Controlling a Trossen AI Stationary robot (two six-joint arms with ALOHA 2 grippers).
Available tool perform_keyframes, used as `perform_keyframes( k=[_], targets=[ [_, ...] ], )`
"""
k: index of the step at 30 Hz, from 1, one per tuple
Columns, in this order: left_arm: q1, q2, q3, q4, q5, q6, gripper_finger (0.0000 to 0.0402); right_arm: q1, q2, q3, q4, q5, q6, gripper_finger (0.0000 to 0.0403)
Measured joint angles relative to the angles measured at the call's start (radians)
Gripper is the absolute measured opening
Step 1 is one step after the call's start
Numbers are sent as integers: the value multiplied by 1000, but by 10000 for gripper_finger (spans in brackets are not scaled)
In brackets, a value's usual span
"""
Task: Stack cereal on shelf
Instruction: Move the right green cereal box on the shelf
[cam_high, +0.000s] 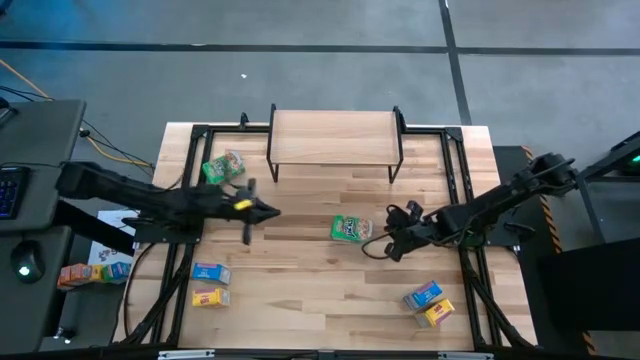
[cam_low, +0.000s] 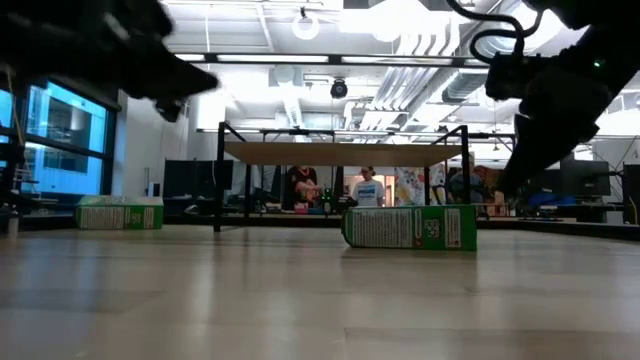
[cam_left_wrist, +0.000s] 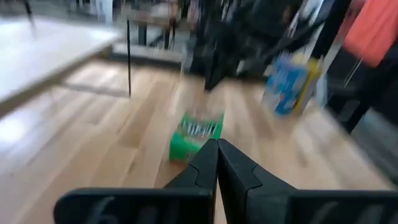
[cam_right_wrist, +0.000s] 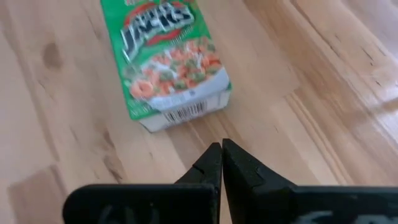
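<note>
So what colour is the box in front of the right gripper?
Green, with cereal pictured on it; clearest in the right wrist view.

The green cereal box (cam_right_wrist: 168, 59) is cut off at the edge; the blue box (cam_left_wrist: 289, 84) is blurred

Lab or workshop: exposed ceiling ducts (cam_low: 420, 80), grey concrete floor (cam_high: 300, 60), people seated at desks (cam_low: 368, 188) behind

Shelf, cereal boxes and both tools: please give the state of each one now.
Shelf: top bare, no box on it.
Middle green box: lying flat on the table.
Far green box: lying on the table.
Left tool: shut, empty.
Right tool: shut, empty, beside the middle green box.
</note>
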Motion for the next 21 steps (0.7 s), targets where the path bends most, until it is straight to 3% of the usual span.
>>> perform_keyframes(
  k=[5,9,21],
  targets=[
    [0,297,170,-112,-1,26,0,-7,19,0,15,-66,29,0],
    [1,487,271,-118,-3,59,0,-9,67,0,86,-12,1,0],
    [85,851,486,-117,-31,104,0,-38,198,0,214,-38,-83,0]
  ],
)
